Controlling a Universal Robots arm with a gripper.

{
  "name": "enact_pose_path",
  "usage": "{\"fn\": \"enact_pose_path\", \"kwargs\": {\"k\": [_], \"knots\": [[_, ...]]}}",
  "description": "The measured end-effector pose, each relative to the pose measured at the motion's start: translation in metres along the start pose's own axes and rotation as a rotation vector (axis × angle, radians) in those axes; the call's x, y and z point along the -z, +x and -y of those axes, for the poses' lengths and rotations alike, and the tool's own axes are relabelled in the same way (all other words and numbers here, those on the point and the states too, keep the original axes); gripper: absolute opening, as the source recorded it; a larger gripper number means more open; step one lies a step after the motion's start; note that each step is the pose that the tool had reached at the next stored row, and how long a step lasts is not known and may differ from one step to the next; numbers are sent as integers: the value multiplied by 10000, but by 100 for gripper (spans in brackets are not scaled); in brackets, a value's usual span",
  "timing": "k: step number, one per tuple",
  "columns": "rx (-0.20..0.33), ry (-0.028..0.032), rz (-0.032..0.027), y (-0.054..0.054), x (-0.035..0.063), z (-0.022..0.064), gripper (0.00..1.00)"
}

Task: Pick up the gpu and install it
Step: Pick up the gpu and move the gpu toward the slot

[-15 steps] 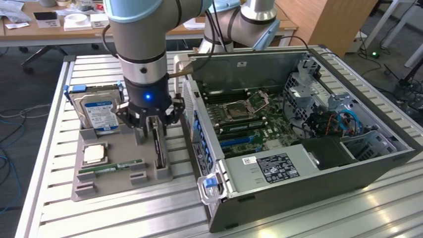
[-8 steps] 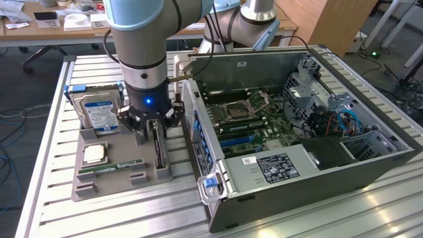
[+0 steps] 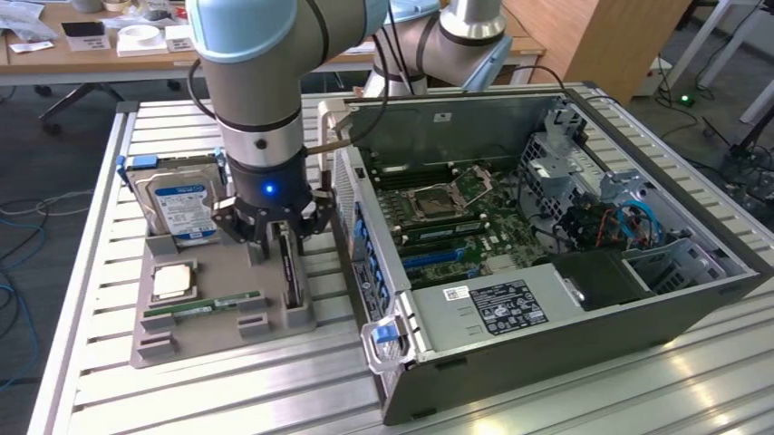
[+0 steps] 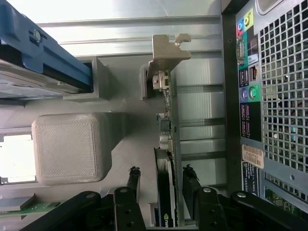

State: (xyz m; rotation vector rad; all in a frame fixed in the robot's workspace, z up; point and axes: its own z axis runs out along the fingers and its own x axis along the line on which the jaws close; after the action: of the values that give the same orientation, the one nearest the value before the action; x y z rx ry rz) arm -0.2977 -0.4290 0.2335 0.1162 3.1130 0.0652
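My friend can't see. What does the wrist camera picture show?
Two open black fingers straddle the gpu, which stands on edge in a grey holder. A computer case sits beside it, and a blue-edged hard drive on the other side.

I'm looking into a robotics lab: slatted metal bench (image 3: 97,381), opened PC (image 3: 532,362), cluttered desk (image 3: 72,58) upper left, cables (image 3: 17,214) on the floor (image 3: 61,172).

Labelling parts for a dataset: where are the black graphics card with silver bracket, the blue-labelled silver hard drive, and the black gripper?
black graphics card (image 4: 169,139): wrist view, its exposed long edge.
blue-labelled silver hard drive (image 3: 181,207): exterior view, its label.
black gripper (image 3: 282,236): exterior view, between its open fingertips.
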Motion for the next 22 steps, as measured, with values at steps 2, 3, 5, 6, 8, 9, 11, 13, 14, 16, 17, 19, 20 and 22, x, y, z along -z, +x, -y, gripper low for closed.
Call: {"fn": "enact_pose_path", "kwargs": {"k": [2,3,5,6,8,9,11,13,14,16,17,19,20,22], "knots": [[-3,1,1,0,-8,1,49],[-3,3,0,-2,-11,2,49],[1,5,2,-14,-15,5,49],[-1,6,2,-21,-17,6,49],[-2,6,2,-31,-18,6,49],[-3,7,1,-30,-18,6,49],[0,8,1,-33,-20,18,49],[-1,7,2,-34,-21,36,49],[-1,7,1,-34,-21,43,49],[-4,7,1,-34,-21,46,49],[-4,6,2,-34,-22,46,49],[-1,6,2,-34,-37,48,49],[-1,7,2,-34,-45,49,49],[-1,8,0,-34,-45,49,49]]}}
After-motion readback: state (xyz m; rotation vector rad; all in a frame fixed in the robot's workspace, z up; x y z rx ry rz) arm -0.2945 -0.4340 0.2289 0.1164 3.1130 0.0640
